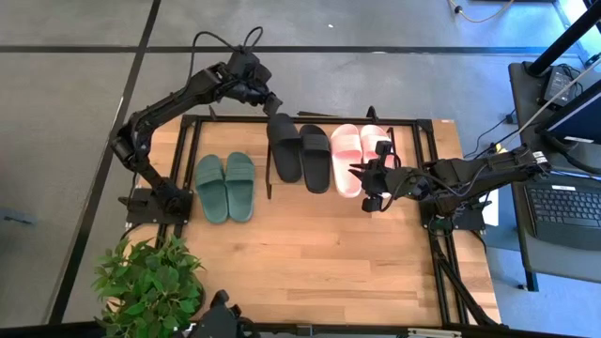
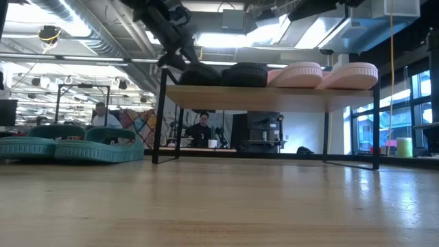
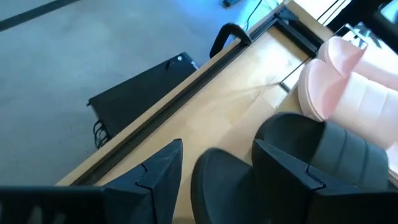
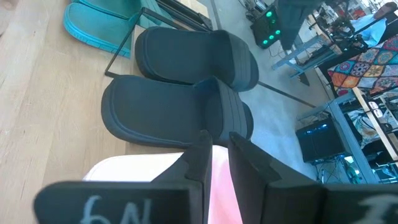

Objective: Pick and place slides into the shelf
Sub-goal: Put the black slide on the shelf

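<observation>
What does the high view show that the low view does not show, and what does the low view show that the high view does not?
Only the high view shows a potted plant at the table's corner. Only the low view shows people in the room behind, and that the shelf holds its slides raised above the table. Both show the green slides beside the shelf, and the left gripper at the black slides.
</observation>
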Motion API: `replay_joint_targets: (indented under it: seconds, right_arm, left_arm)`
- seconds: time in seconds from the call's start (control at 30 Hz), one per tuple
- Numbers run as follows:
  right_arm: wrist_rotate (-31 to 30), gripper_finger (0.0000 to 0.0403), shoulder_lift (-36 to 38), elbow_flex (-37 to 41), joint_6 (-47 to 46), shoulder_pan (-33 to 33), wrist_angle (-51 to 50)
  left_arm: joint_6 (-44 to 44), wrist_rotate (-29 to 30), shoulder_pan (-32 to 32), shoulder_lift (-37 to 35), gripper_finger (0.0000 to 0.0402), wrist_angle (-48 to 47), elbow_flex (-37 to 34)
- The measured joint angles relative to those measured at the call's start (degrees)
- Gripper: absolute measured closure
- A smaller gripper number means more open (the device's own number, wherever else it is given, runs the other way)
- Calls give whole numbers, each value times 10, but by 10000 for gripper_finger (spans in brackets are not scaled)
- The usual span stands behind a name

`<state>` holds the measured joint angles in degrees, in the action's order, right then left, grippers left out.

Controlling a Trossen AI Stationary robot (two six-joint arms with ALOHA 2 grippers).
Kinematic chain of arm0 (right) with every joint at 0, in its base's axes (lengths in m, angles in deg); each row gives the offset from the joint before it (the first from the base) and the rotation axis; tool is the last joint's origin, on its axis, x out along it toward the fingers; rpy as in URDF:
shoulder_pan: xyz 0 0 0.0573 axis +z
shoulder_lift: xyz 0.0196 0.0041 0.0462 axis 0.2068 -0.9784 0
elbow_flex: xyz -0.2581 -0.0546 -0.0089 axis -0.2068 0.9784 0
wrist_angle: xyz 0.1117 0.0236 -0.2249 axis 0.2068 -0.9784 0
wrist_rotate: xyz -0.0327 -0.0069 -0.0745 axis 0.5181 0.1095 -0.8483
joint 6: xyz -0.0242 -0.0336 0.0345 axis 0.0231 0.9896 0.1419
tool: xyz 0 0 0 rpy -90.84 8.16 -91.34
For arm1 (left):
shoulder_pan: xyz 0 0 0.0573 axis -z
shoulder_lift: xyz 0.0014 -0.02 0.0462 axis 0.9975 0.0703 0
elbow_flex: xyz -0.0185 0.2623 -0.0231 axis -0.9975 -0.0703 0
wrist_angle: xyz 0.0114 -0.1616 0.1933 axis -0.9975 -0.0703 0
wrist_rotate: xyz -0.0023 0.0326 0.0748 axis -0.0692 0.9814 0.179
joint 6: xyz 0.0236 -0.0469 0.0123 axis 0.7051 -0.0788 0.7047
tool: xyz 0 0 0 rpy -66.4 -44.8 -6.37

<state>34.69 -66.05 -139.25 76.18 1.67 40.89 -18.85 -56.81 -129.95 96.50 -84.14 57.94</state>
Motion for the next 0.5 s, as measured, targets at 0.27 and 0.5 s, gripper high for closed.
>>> replay_joint_targets:
  seconds: [0.27, 0.5]
  right_arm:
    - [0, 347, 0, 0, -5, 0, 0]
    - [0, 347, 0, 0, -30, 0, -27]
  left_arm:
    - [-9, 129, 63, 0, 217, -229, 101]
    - [-66, 183, 126, -1, 217, -308, 91]
